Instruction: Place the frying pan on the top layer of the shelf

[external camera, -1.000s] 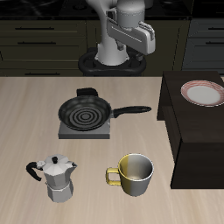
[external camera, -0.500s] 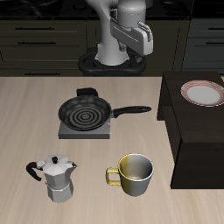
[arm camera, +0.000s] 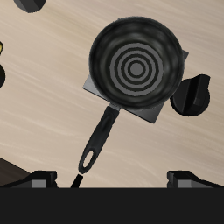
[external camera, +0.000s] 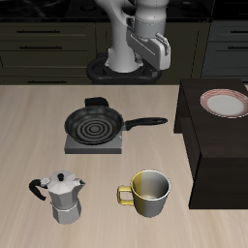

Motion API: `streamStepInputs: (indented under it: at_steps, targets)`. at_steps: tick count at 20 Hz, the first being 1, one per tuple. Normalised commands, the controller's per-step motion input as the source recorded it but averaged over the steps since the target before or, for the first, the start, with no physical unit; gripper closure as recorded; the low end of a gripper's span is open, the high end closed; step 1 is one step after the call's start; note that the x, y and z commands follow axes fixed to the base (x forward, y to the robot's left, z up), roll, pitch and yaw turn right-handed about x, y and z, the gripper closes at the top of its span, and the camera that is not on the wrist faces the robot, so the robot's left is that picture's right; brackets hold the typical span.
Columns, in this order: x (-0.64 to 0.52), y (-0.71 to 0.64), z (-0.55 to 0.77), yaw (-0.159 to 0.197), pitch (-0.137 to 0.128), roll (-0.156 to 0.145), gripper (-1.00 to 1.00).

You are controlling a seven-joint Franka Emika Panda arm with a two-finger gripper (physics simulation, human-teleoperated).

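The black frying pan (external camera: pixel 94 124) sits on a grey burner plate (external camera: pixel 93 143), its long handle (external camera: pixel 145 122) pointing toward the shelf (external camera: pixel 218 155), a big dark boxy unit with a flat top. In the wrist view the pan (arm camera: pixel 136 61) and its handle (arm camera: pixel 98 140) lie below the hand. My gripper (external camera: pixel 158 48) hangs high over the table's back edge, well apart from the pan. Its fingertips (arm camera: pixel 39 180) stand wide apart around nothing, so the gripper (arm camera: pixel 114 180) is open.
A pink-rimmed plate (external camera: pixel 225 102) rests on the shelf's top toward the back. A moka pot (external camera: pixel 60 197) and a metal mug (external camera: pixel 145 192) stand near the table's front edge. The burner's black knob (arm camera: pixel 194 94) sticks out behind the pan.
The hand has turned and shifted slightly above the table's back edge. The pan, the mug and the moka pot have not moved.
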Motion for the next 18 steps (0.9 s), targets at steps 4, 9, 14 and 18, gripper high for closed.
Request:
streamStepInputs:
  at_steps: [4,9,14,18]
  targets:
    - [0.06,0.12,-0.19,0.013,-0.016,-0.039,-1.00]
    - [0.06,0.04,-0.22,-0.046,0.017,-0.002,-1.00]
    - [0.09,0.11,-0.21,-0.027,0.006,0.028,-1.00]
    - [0.08,0.05,-0.21,-0.015,-0.017,-0.004,-1.00]
